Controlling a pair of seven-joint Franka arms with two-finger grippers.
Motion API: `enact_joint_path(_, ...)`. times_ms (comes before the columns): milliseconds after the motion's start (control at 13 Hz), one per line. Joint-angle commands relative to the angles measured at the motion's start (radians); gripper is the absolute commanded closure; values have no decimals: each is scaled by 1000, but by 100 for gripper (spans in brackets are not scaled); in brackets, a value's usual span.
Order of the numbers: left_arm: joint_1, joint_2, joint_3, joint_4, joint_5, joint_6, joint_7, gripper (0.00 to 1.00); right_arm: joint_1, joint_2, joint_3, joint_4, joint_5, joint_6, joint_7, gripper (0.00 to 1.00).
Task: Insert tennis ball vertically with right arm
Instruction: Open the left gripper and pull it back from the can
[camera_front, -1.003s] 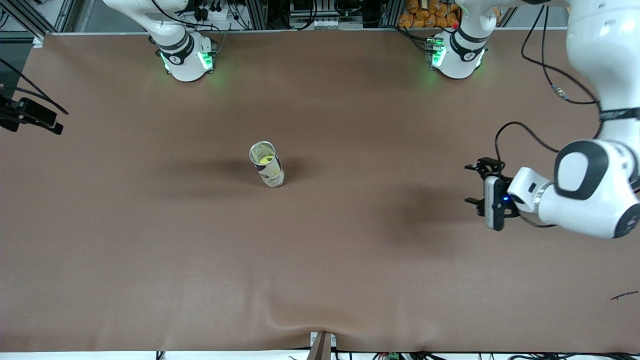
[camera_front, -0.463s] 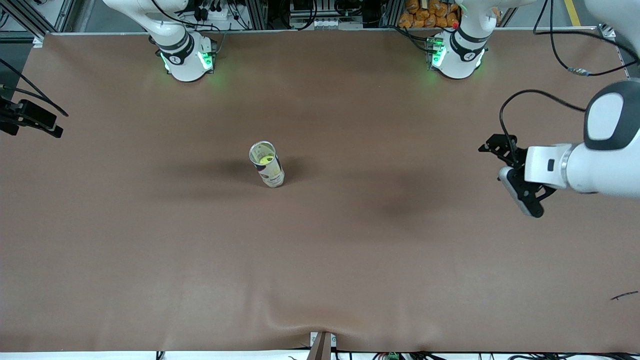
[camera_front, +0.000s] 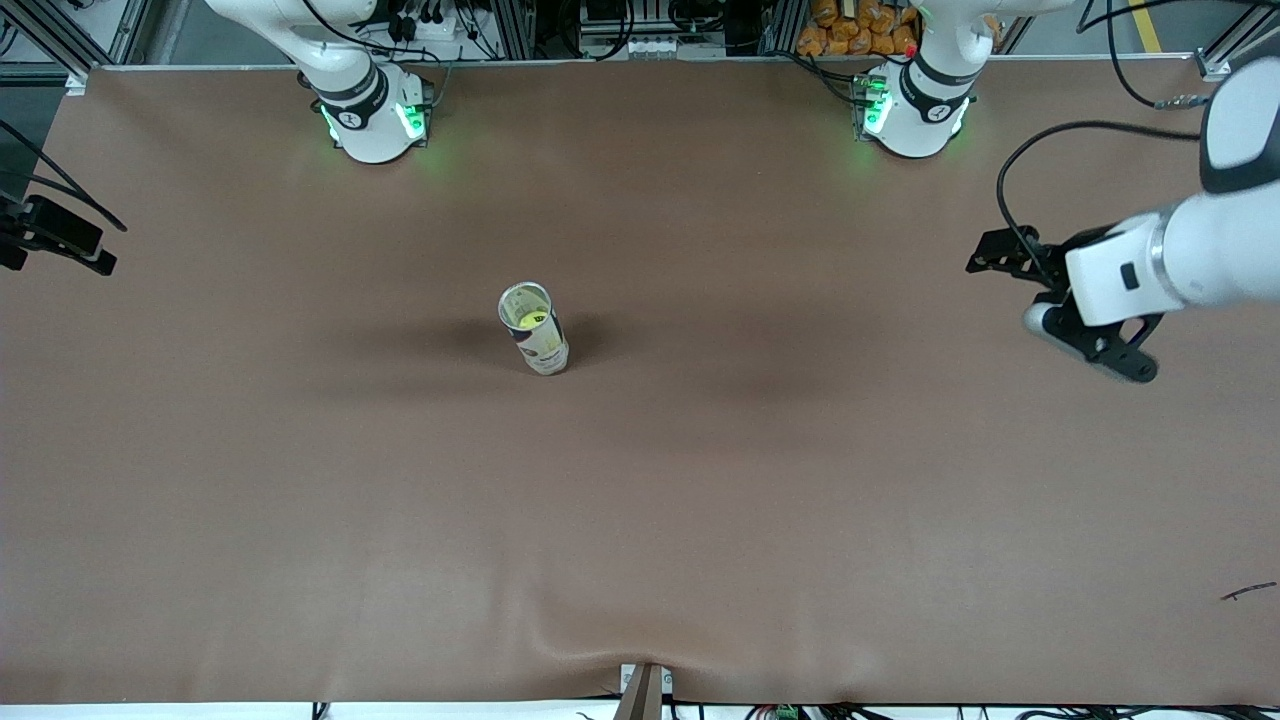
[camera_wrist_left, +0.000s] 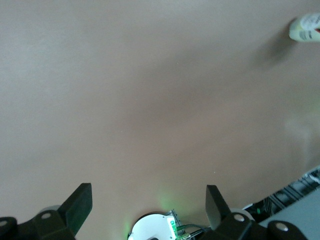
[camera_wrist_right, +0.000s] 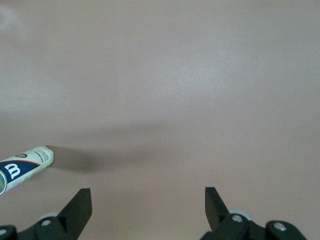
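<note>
A tall tennis-ball tube (camera_front: 541, 342) stands upright in the middle of the brown table, its mouth open. A yellow-green tennis ball (camera_front: 527, 320) sits inside it. The tube also shows in the right wrist view (camera_wrist_right: 25, 169) and in the left wrist view (camera_wrist_left: 306, 27). My right gripper (camera_front: 60, 250) hangs at the right arm's end of the table, far from the tube. Its wrist view (camera_wrist_right: 147, 200) shows it open and empty over bare table. My left gripper (camera_front: 990, 262) is up in the air over the left arm's end of the table, open and empty (camera_wrist_left: 149, 197).
The two arm bases (camera_front: 372, 115) (camera_front: 912, 110) with green lights stand along the table's edge farthest from the front camera. One base shows between the left gripper's fingers (camera_wrist_left: 155, 227). A wrinkle in the brown cover (camera_front: 600, 640) lies near the front edge.
The left arm has swung upward and back toward its base and its end of the table, with its gripper staying open. The right gripper shifted slightly. The tube and ball have not moved.
</note>
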Motion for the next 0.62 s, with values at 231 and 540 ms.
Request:
enact_joint_path(231,-16,-129,69,-13,184,-9,-49,0,4,3,3,18,2,-6,6,0)
enact_joint_path(540,-11,-204,132,-18,129,-14,-72,0,2,2,3,17,1,-17,6,0)
